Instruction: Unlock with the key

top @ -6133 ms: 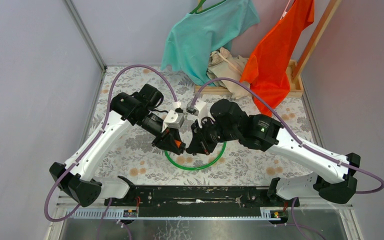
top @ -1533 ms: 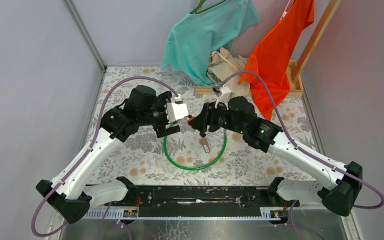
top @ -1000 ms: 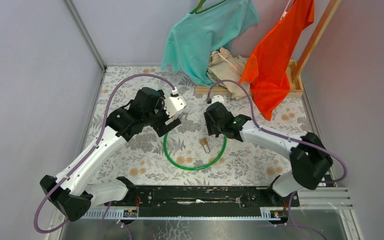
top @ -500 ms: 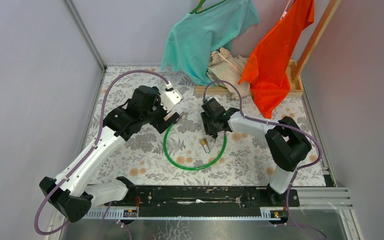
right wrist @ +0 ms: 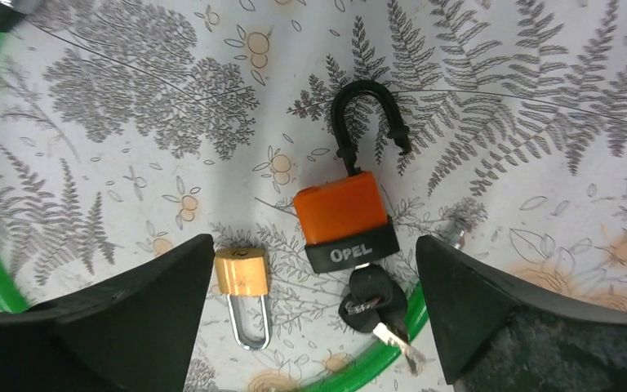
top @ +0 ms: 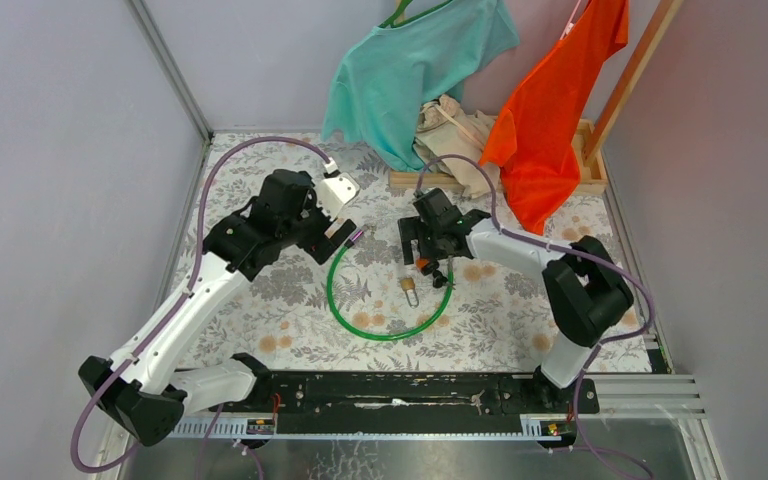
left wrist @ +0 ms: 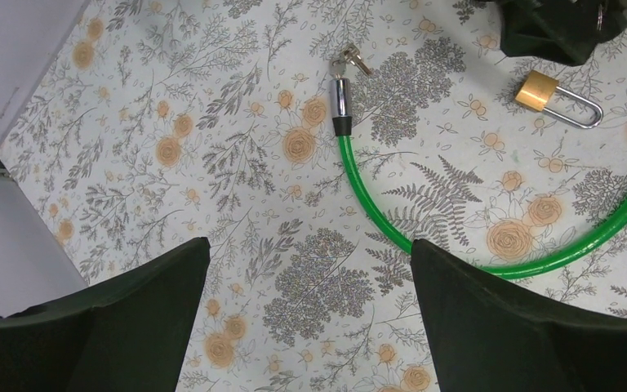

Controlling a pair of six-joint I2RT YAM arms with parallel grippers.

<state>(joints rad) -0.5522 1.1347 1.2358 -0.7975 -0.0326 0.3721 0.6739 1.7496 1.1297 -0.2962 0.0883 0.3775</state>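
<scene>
The orange padlock (right wrist: 341, 205) with a black OPEL base lies flat on the flowered table, its black shackle (right wrist: 362, 109) swung open. The black-headed key (right wrist: 366, 294) sits in its keyhole, and a like key (right wrist: 392, 333) hangs from the same ring over the green cable. My right gripper (right wrist: 314, 242) hovers open above the padlock, fingers either side and apart from it; from above only a bit of the orange padlock (top: 421, 265) shows under the right gripper (top: 428, 250). My left gripper (left wrist: 310, 253) is open and holds nothing, up and to the left (top: 345, 236).
A small brass padlock (right wrist: 242, 273) lies beside the orange one, inside the loop of green cable (top: 380, 335). The cable's silver lock end (left wrist: 340, 100) and small silver keys (left wrist: 349, 59) lie further left. A teal shirt (top: 410, 70) and orange garment (top: 550, 110) hang at the back.
My right gripper has opened and the orange padlock now lies on the table under it. The right arm reached down toward the table. The left gripper moved toward the back and a little left.
</scene>
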